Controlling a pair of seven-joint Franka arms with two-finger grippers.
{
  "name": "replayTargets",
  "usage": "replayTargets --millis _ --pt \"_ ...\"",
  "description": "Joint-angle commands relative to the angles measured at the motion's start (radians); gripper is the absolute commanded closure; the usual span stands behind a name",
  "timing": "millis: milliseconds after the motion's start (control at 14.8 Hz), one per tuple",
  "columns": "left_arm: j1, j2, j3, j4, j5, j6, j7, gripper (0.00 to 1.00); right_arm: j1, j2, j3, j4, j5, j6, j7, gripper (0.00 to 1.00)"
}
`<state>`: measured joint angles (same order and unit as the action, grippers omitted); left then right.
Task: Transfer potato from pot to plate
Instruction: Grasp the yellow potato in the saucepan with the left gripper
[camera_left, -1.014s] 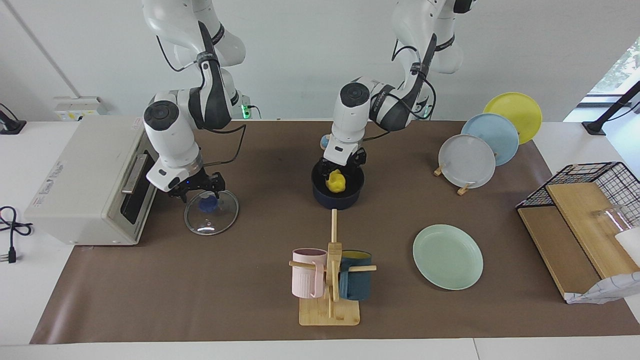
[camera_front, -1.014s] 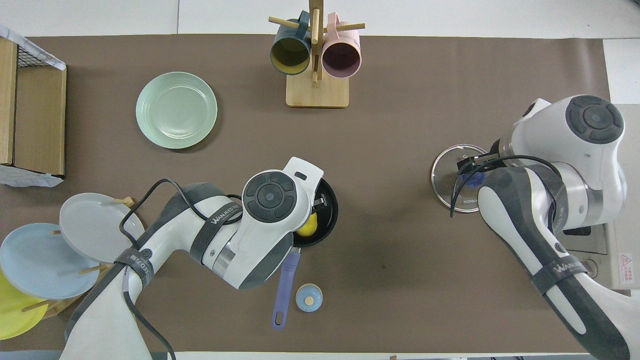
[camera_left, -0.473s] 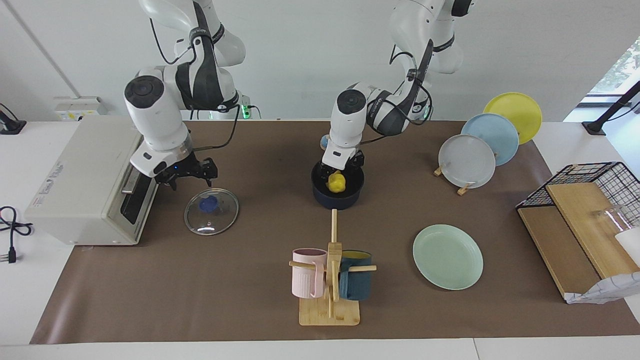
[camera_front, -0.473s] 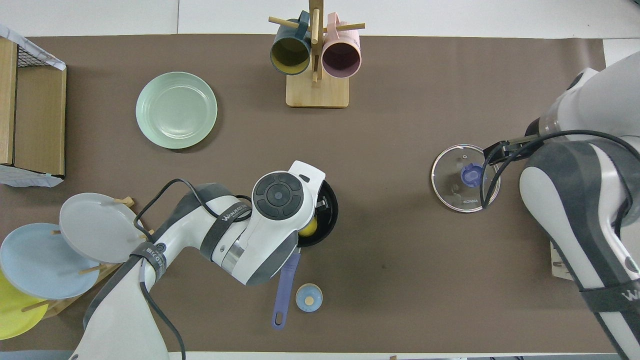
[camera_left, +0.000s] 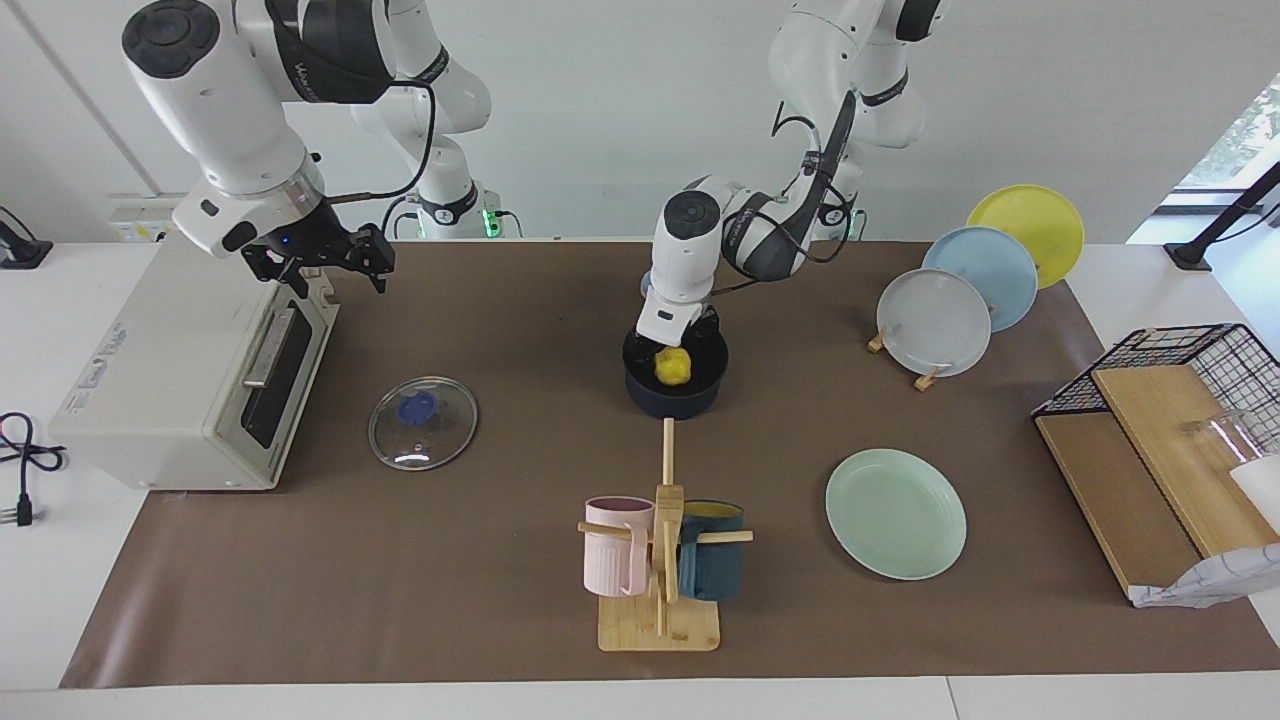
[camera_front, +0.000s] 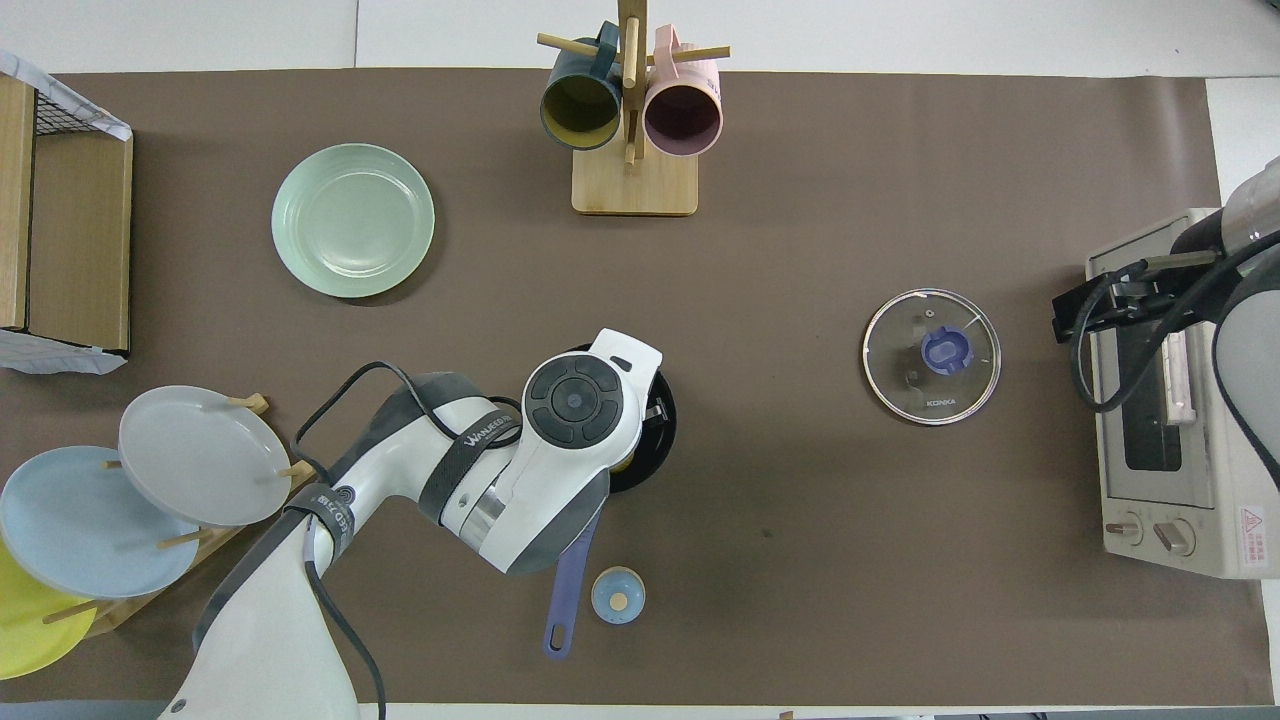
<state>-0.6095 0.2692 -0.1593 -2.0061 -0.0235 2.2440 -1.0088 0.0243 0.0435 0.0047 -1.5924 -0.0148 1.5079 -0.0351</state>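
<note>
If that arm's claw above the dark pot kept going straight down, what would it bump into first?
Most likely the potato in the pot: the left gripper points down right over it, though any gap between them is hard to judge.

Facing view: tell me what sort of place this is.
Probably a robotics lab staged as a mock kitchen: two robot arms stand at a table with a brown mat, which carries a toaster oven, a rack of plates, a mug stand and a pot holding a toy potato.
</note>
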Motion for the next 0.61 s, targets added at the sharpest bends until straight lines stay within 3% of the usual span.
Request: replayTargets --millis 0,135,338,406,541 --pt "-0.018 0.001 0.017 -0.011 0.014 0.023 -0.019 0.34 -0.012 -0.003 0.009 0.032 0.016 -0.028 0.009 0.00" --pt "-0.016 0.001 0.017 -0.005 0.014 0.017 -0.014 0.63 -0.014 -0.036 0.008 0.025 0.015 -0.046 0.011 0.00" --pt "-0.013 -0.001 0.018 0.000 0.014 0.009 -0.010 0.95 -0.017 -0.042 0.003 0.020 0.006 -0.061 0.015 0.00" --pt "-0.012 -0.002 0.018 0.000 0.014 0.009 -0.010 1.00 -0.017 -0.060 0.001 0.011 0.003 -0.061 0.017 0.00" --pt "-0.010 -0.013 0.018 0.003 0.014 0.000 -0.010 1.00 -0.017 -0.082 0.003 0.006 -0.004 -0.063 0.030 0.00"
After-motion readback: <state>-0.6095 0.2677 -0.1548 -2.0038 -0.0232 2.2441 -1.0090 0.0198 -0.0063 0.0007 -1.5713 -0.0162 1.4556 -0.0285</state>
